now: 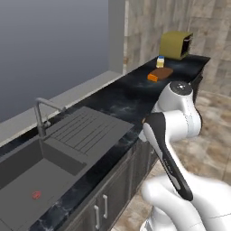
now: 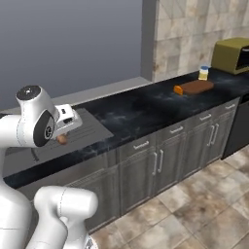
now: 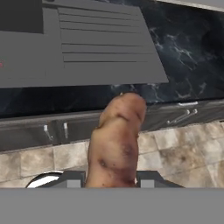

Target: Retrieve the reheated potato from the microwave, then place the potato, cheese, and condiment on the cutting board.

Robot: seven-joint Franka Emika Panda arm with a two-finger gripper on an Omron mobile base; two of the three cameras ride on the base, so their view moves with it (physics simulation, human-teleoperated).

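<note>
Clamped between the gripper fingers, the potato hangs over the counter's front edge beside the sink's drainboard. Far along the black counter, the cutting board has the cheese just off its near end, with the condiment just behind it.

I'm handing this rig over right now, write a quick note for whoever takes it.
Gripper: jaws shut on the potato, held over the counter edge by the sink drainboard.
Cheese is just off the end of the cutting board; condiment stands just behind the board, on the counter.
Done: potato retrieved.
Left: carry potato to the board, then move the cheese and condiment onto it.
</note>
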